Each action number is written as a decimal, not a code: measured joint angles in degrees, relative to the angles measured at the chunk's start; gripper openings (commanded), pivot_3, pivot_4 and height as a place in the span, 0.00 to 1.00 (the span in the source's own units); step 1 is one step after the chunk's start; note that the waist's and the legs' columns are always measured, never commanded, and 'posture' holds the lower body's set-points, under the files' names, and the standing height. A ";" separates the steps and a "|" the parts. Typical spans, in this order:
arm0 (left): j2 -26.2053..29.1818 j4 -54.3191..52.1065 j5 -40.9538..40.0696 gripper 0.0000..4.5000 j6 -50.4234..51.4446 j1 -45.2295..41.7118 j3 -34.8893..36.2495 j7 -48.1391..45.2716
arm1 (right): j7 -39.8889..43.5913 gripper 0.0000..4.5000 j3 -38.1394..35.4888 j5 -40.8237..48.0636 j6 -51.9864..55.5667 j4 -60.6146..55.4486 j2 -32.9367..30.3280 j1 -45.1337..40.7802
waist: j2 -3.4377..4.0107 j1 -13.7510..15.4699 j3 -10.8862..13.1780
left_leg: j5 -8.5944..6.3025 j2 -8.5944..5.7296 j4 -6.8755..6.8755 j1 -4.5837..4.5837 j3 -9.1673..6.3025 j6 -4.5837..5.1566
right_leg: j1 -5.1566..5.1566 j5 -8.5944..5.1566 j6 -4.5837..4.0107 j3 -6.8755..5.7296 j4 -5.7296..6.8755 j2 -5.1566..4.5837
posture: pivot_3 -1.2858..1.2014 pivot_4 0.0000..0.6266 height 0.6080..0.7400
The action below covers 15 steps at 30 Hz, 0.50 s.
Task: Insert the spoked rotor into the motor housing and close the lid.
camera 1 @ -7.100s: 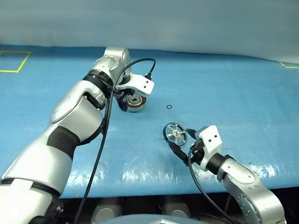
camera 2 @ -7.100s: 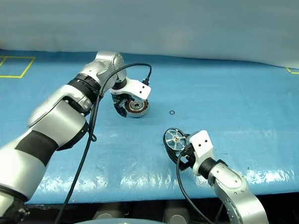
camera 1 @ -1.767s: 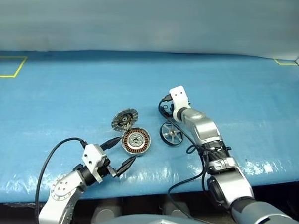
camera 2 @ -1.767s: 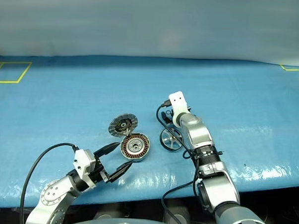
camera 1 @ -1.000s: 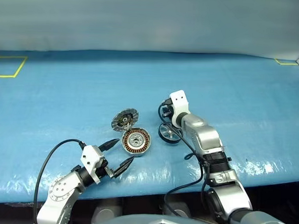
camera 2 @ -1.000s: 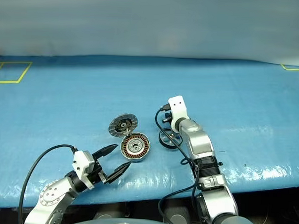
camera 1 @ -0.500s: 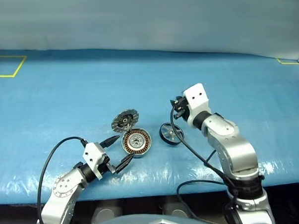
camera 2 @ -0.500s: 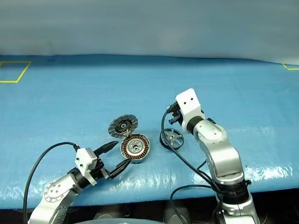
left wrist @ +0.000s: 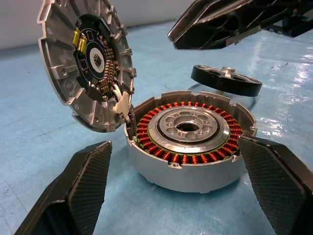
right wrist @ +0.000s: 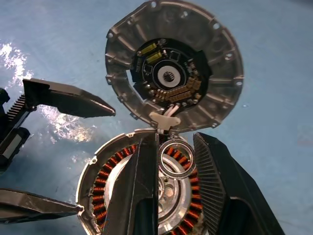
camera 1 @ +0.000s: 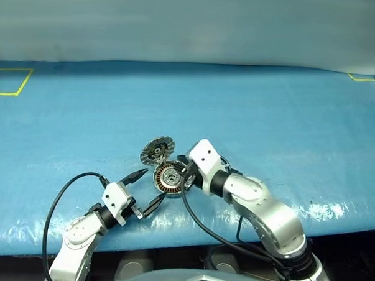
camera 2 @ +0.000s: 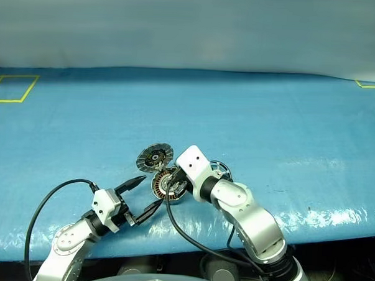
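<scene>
The motor housing (camera 1: 167,178) lies open on the blue table, its copper windings facing up. Its lid (camera 1: 157,150) stands tilted back at the far edge, inner face showing. My left gripper (camera 1: 149,187) is open, level with the housing (left wrist: 186,174) and a finger on either side, apart from it. My right gripper (right wrist: 173,138) hovers over the housing, shut on a small thin ring (right wrist: 174,159) held above the windings. The spoked rotor (camera 2: 220,168) lies flat on the table just right of the housing, partly behind my right arm.
A blue plastic sheet (camera 1: 288,114) covers the table; its front edge runs close behind both grippers. Yellow tape marks sit at the far left (camera 1: 9,82) and far right (camera 1: 358,77). Black cables trail from both wrists.
My right arm has swung back and left, from beside the rotor to over the housing. The rotor stays on the table. My left gripper has moved and turned, still open.
</scene>
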 measured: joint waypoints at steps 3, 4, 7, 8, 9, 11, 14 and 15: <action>0.08 0.02 0.00 1.00 -0.01 0.11 0.01 0.17 | -0.11 0.21 1.68 -0.90 -1.20 1.92 0.27 -0.16 | 0.00 0.02 0.00 | 0.00 -0.01 0.01 0.01 0.00 0.00 | 0.01 0.00 0.00 0.00 0.01 0.00 | 0.52 0.24 1.00; 0.18 0.02 0.00 1.00 -0.01 0.16 0.01 0.17 | -0.10 0.21 2.01 -1.07 -1.40 2.43 0.31 -0.18 | 0.00 0.02 0.00 | 0.00 -0.01 0.01 0.02 0.00 0.00 | 0.01 0.00 0.00 -0.01 0.02 0.01 | 0.52 0.24 1.00; 0.37 0.01 -0.01 1.00 0.02 0.73 0.00 0.30 | 0.23 0.21 3.37 -1.51 -1.96 2.82 -0.16 -0.17 | 0.00 -0.01 0.00 | 0.00 0.00 0.02 0.03 0.00 0.00 | 0.01 0.00 0.00 -0.01 0.03 0.01 | 0.52 0.24 1.00; 0.37 0.01 0.00 1.00 0.05 0.92 0.00 0.42 | 0.37 0.21 3.61 -1.51 -1.96 2.82 -0.19 -0.15 | 0.00 -0.01 0.00 | 0.00 0.00 0.02 0.03 -0.01 0.00 | 0.00 0.00 0.00 -0.01 0.03 0.02 | 0.52 0.24 1.00; 0.39 -0.02 0.02 1.00 0.20 1.12 -0.01 0.60 | 0.48 0.21 3.75 -1.51 -1.96 2.82 -0.22 -0.12 | 0.00 -0.01 0.00 | 0.00 0.00 0.02 0.03 -0.01 0.00 | 0.01 0.00 0.00 -0.01 0.03 0.02 | 0.52 0.24 1.00; 0.74 -0.05 0.44 1.00 0.89 1.41 -0.07 1.01 | 0.48 0.21 3.89 -1.52 -1.96 2.82 -0.20 -0.04 | 0.00 -0.01 0.00 | 0.00 -0.01 0.02 0.03 0.00 0.00 | 0.00 0.00 0.01 -0.01 0.03 0.02 | 0.52 0.24 1.00; 0.93 -0.29 0.67 1.00 1.85 1.55 -0.14 1.42 | 0.42 0.21 3.99 -1.64 -1.96 3.33 -0.19 0.31 | -0.01 -0.01 0.00 | 0.00 0.00 0.03 0.03 0.00 0.00 | 0.00 0.00 0.01 -0.01 0.03 0.02 | 0.52 0.24 1.00; 0.93 -0.31 0.69 1.00 1.92 1.51 -0.21 1.41 | 0.37 0.21 3.99 -1.71 -1.96 3.80 -0.18 0.43 | -0.01 -0.01 -0.01 | 0.00 0.00 0.04 0.05 0.00 0.00 | 0.00 0.00 0.01 -0.01 0.03 0.02 | 0.52 0.24 1.00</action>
